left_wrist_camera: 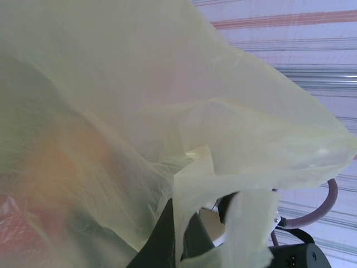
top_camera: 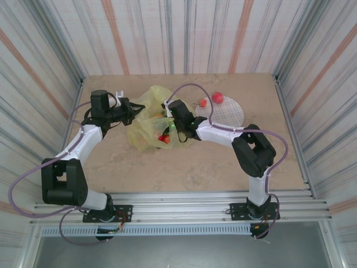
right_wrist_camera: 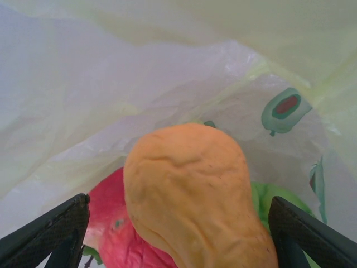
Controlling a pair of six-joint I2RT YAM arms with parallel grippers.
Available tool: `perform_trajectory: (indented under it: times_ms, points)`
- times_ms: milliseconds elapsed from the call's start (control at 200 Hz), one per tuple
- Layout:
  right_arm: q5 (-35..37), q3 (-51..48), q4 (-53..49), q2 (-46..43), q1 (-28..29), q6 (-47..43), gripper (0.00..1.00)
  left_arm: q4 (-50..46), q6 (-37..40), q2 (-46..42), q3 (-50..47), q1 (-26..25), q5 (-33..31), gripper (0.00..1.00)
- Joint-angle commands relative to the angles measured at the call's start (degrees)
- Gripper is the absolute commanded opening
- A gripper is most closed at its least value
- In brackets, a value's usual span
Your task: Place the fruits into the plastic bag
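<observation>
Straddling the orange fruit (right_wrist_camera: 189, 195), right fingers (right_wrist_camera: 50, 234) wide; left fingers (left_wrist_camera: 159, 245) pinching the plastic bag (left_wrist_camera: 139, 111).

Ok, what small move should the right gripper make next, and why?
Probably draw the right gripper back out of the plastic bag: its jaws stand open with a gap beside the orange fruit, which lies on other fruits inside. The left gripper pinches the bag's film, and a red fruit and a second red fruit wait at the plate.

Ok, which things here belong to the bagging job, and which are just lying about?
Job: plastic bag; orange fruit, red fruit, green fruit inside it; two more fruits at the white plate's far edge.
Lying about: white plate.
</observation>
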Motion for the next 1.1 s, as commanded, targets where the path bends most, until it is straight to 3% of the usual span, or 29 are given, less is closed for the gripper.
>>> perform_trajectory:
  times_ms: [0, 721, 932, 1092]
  points:
    - [-2.1, -1.8, 1.4, -2.6, -0.2, 0.0, 0.85, 0.4, 0.2, -0.6, -0.5, -0.3, 1.2, 0.0]
    - [-2.6, -18.5, 4.6, -24.3, -4.1, -3.7, 0.87, 0.4, 0.1, -0.2, -0.6, 0.0, 1.1, 0.0]
    - [-11.0, -21.9, 6.4, -29.6, -7.2, -4.7, 0.87, 0.4, 0.1, 0.0, -0.6, 0.0, 1.1, 0.0]
    - [-12.2, -23.6, 5.1, -33.7, -8.6, -7.2, 0.86, 0.4, 0.1, -0.1, -0.6, 0.0, 1.1, 0.0]
